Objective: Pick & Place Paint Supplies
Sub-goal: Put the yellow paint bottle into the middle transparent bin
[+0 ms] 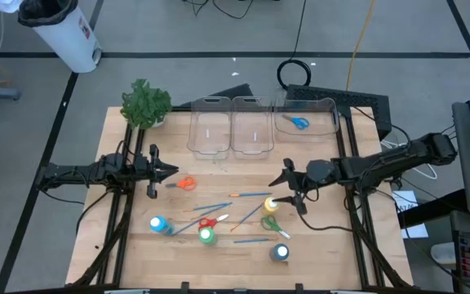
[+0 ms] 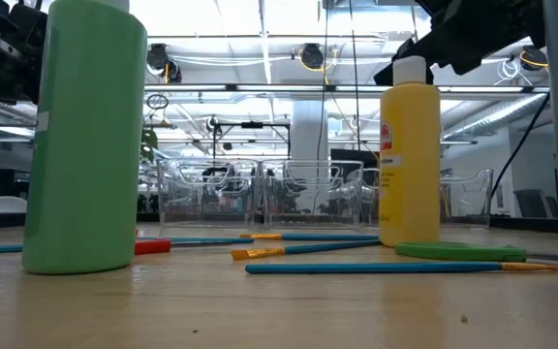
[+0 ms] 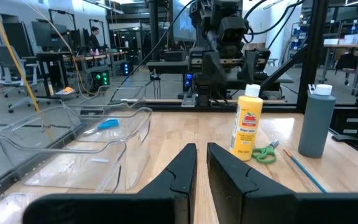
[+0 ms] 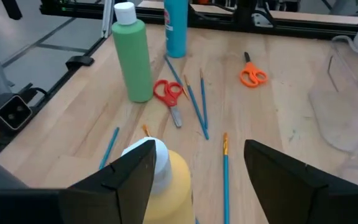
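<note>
A yellow paint bottle (image 1: 272, 204) stands upright on the table with its white cap (image 4: 156, 154) up. My right gripper (image 1: 289, 193) hovers open above it. In the right wrist view the cap sits mostly behind the left finger, and I see no touch. Blue (image 1: 158, 224), green (image 1: 207, 236) and dark (image 1: 281, 253) bottles stand toward the near edge. Orange (image 1: 184, 184), red (image 1: 206, 221) and green (image 1: 271, 223) scissors and thin blue paintbrushes (image 1: 251, 194) lie flat among them. My left gripper (image 1: 172, 171) waits shut at the table's left, holding nothing.
Three clear bins (image 1: 250, 126) stand in a row at the far edge. The right one (image 1: 321, 106) holds blue-handled scissors (image 1: 299, 122). A leafy plant (image 1: 145, 104) sits at the far left corner. Bare wood lies between the bins and the supplies.
</note>
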`<state>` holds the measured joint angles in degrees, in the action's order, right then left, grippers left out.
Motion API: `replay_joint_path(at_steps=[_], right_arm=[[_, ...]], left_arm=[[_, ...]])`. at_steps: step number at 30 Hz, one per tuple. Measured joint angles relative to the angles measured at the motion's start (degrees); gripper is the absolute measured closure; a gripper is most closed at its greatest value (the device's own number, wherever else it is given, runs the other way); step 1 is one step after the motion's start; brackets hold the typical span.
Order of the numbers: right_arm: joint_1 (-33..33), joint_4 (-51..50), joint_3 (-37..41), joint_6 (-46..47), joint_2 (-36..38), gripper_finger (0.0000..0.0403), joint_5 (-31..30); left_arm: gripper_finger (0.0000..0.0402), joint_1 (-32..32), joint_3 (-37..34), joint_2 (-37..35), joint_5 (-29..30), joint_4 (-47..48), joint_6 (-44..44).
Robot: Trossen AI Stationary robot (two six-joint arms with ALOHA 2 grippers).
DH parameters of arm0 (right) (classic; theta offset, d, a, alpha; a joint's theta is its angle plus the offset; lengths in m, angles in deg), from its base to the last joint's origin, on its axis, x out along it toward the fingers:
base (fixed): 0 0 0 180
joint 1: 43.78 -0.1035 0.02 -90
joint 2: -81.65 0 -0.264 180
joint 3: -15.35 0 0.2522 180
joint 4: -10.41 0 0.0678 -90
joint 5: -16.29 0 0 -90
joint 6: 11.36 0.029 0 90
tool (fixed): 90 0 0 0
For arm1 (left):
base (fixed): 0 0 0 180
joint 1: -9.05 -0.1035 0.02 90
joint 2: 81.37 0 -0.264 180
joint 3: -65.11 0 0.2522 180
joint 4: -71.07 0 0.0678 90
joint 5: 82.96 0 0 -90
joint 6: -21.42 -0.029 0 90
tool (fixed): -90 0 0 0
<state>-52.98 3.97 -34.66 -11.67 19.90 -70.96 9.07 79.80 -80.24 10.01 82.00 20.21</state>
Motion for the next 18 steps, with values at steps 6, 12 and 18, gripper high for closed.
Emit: replay_joint_path(at_steps=[6, 12, 18], right_arm=[[1.0, 0.9, 0.1, -3.0, 0.0, 0.0163, -5.0], [1.5, 2.7, 0.1, -4.0, 0.4, 0.0164, -5.7], [0.6, 3.4, 0.1, -1.8, 2.4, 0.0159, -5.5]], left_arm=[[0.0355, 0.0, 0.0, 0.0, 0.0, 0.0, 0.0], [0.0355, 0.0, 0.0, 0.0, 0.0, 0.0, 0.0], [0.0355, 0.0, 0.0, 0.0, 0.0, 0.0, 0.0]])
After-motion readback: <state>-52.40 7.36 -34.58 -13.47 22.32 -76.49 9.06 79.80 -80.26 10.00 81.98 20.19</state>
